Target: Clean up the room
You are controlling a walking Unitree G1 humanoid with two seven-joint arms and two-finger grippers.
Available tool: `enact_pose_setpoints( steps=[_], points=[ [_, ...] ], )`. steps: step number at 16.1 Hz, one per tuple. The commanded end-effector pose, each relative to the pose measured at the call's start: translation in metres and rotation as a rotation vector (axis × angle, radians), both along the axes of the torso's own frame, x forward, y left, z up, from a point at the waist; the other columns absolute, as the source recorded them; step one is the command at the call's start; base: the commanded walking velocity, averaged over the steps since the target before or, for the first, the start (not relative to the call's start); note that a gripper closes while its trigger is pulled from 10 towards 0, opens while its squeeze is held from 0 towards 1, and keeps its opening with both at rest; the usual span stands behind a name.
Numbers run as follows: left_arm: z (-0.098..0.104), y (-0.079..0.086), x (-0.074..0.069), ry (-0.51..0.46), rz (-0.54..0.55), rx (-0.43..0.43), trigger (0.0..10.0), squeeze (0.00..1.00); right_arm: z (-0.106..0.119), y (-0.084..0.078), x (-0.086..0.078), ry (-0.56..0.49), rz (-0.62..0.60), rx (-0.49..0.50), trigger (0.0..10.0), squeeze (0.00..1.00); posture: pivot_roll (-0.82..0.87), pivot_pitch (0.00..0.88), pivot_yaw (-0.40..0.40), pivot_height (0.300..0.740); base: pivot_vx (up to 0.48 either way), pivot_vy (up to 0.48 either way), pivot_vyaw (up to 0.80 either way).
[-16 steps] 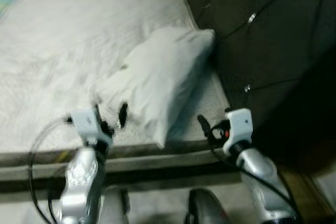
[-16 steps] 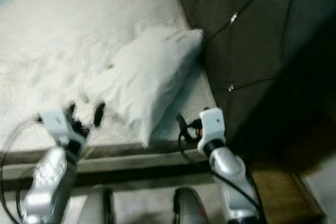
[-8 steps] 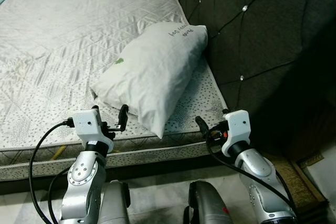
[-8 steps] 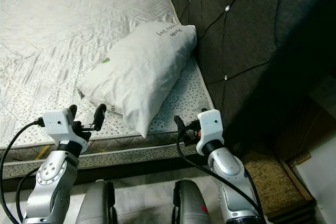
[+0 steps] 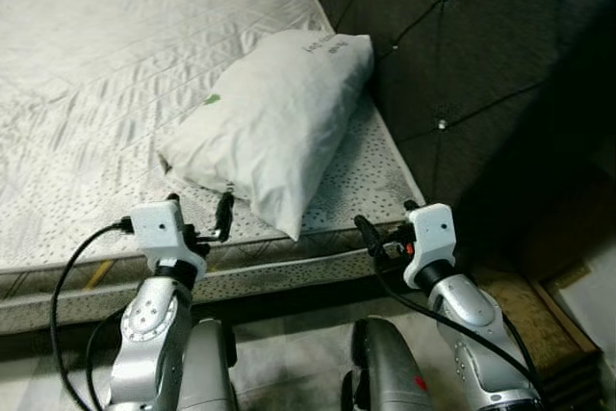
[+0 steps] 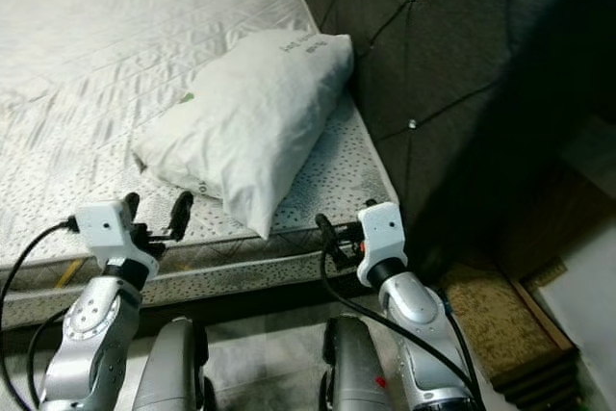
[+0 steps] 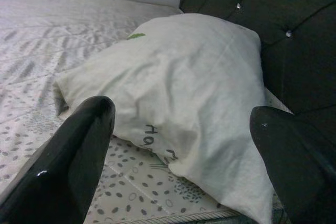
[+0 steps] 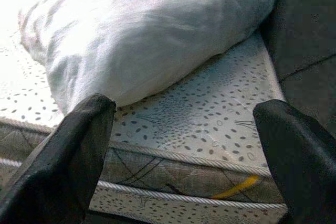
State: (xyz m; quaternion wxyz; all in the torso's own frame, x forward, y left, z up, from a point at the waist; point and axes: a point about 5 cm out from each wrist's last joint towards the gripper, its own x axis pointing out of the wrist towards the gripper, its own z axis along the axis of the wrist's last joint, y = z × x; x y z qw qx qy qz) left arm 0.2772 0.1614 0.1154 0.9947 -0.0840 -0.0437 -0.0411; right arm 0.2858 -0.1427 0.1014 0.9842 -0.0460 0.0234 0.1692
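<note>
A white pillow [image 5: 274, 117] with printed lettering lies askew on the bare quilted mattress [image 5: 96, 74], its far end against the dark tufted headboard [image 5: 462, 45]. My left gripper [image 5: 199, 214] is open at the mattress's near edge, just short of the pillow's near corner, holding nothing. My right gripper [image 5: 385, 223] is also open and holds nothing, level with the mattress edge to the right of the pillow. In the left wrist view the pillow [image 7: 178, 77] lies straight ahead between the two black fingers [image 7: 73, 156]. In the right wrist view the pillow [image 8: 147, 30] lies beyond the mattress edge [image 8: 173, 171].
The headboard runs along the right side of the bed. A brown wooden platform [image 5: 549, 334] sits on the floor at the lower right. The mattress's side [image 5: 279, 271] stands right before me, with pale floor tiles [image 5: 289, 363] below it.
The picture was blurred a second ago and is sharp now, and it has shifted slightly as the camera moved. Both grippers hold the same open pose near the mattress edge.
</note>
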Motion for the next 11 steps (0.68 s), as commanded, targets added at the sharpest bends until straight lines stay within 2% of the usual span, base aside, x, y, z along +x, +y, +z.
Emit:
enact_pose_setpoints(
  steps=[1, 2, 11],
  points=[
    [0.0023, 0.0029, -0.0011, -0.014, 0.005, 0.008, 10.0, 0.0, 0.0027, 0.0036, -0.0002, -0.016, 0.024, -0.008, 10.0, 0.0, -0.08, 0.171, -0.016, 0.576, 0.0, 0.0, 0.8],
    [0.0028, 0.0031, -0.001, -0.017, 0.005, 0.006, 10.0, 0.0, 0.0028, 0.0032, 0.0003, -0.014, 0.019, 0.001, 10.0, 0.0, -0.08, 0.172, -0.016, 0.576, 0.244, 0.0, 0.51],
    [0.0037, 0.0022, -0.0001, -0.022, -0.012, 0.005, 10.0, 0.0, 0.0022, 0.0021, 0.0017, -0.006, 0.005, 0.017, 10.0, 0.0, -0.08, 0.177, -0.013, 0.576, 0.302, 0.0, 0.0]
  ],
)
